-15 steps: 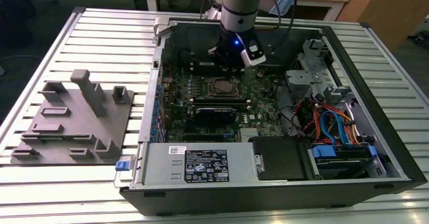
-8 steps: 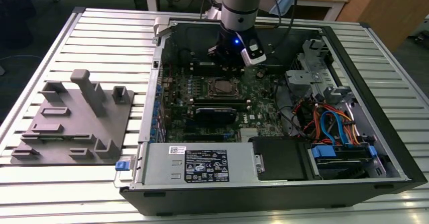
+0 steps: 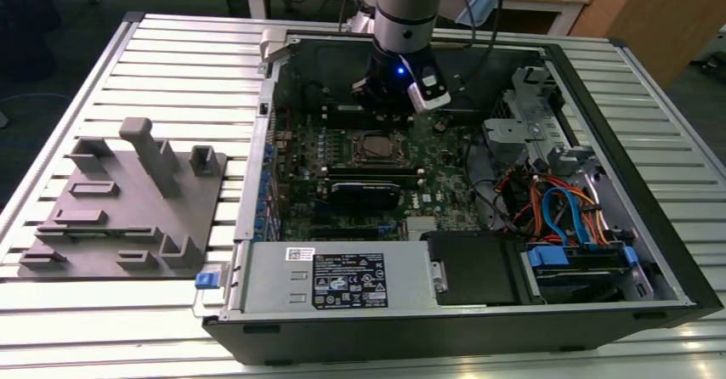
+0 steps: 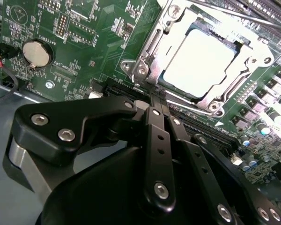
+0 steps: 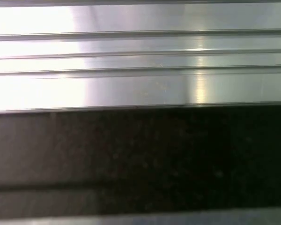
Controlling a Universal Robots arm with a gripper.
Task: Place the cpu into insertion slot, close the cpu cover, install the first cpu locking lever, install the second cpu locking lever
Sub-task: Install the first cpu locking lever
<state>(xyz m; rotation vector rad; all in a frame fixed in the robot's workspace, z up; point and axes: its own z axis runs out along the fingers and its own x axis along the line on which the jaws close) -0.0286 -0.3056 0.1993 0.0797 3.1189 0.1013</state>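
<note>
Gripper (image 4: 160,101) fingers were pressed together with nothing between them, and their tips stood just beside the near edge of the cpu cover (image 4: 246,63) in the second wrist view. In the exterior view the arm (image 3: 403,9) came down almost vertically into the open computer case (image 3: 635,226), and its wrist hung over the far part of the green motherboard (image 3: 437,188).

The cpu (image 4: 199,58) lay flat in the insertion slot (image 3: 376,149), with its bright metal top visible through the window of the cover. The cover lay down around the chip. A thin locking lever (image 4: 192,108) ran along the near side of the socket, close to the fingertips.

On the board, a round coin battery (image 4: 37,53) sat well apart from the socket. The case lay on a table of ribbed metal slats (image 3: 170,56), and a grey fixture block (image 3: 125,209) stood at the exterior view's left of the case. The first wrist view showed bright metal slats (image 5: 140,61).

Inside the case, the drive cage (image 3: 528,120) and coloured cables (image 3: 562,213) filled the exterior view's right side, while the space above the socket was open.
</note>
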